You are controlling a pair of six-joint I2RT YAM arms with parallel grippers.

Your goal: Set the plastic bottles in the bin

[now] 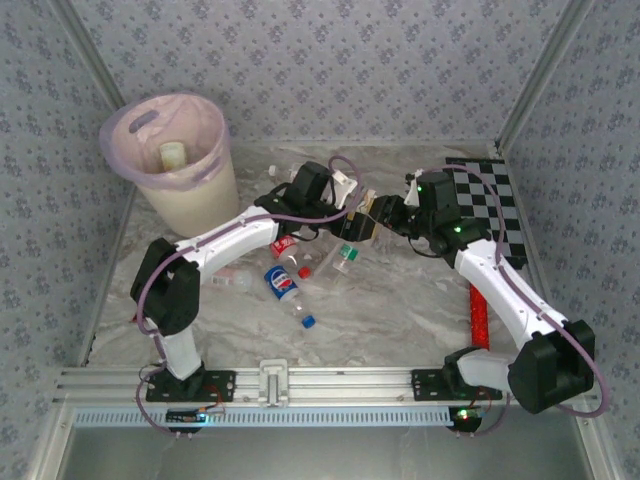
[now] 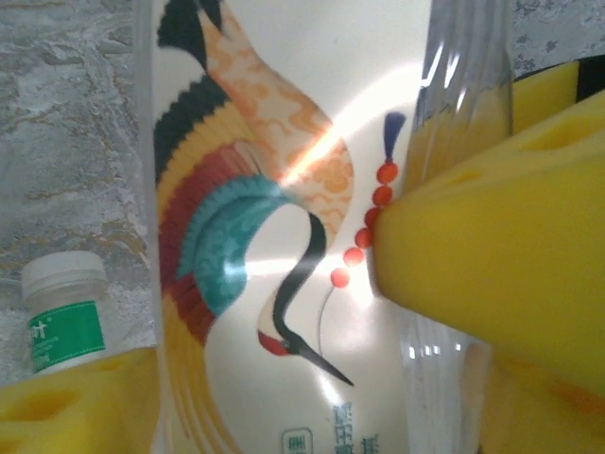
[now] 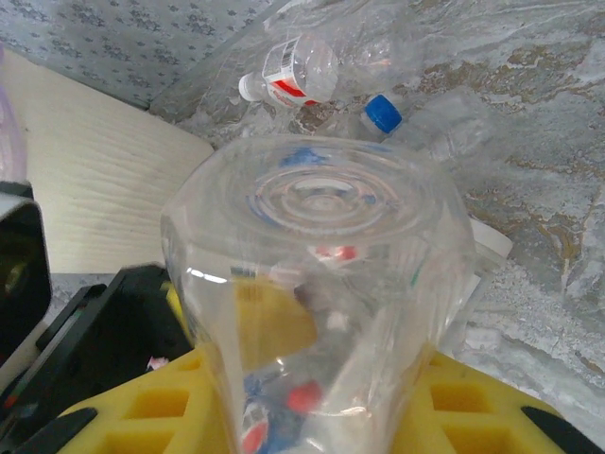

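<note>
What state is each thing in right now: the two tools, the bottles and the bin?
Right tool: shut on a clear bottle, base towards its camera.
Left tool: straddling a crane-label bottle, one pad touching; grip unclear.
Blue-label bottle: capped, lying on the table.
Bin: upright, bag-lined, a pale bottle inside.

A clear plastic bottle with a crane-printed label (image 2: 274,189) sits between the left gripper's (image 2: 246,322) fingers, a small white-capped plastic bottle (image 2: 66,312) lying just left of them. A wide clear plastic bottle (image 3: 321,284) sits between the right gripper's (image 3: 317,416) fingers, a blue-capped clear bottle (image 3: 383,113) beyond it and the round cream plastic bin (image 3: 95,189) to their left.
</note>
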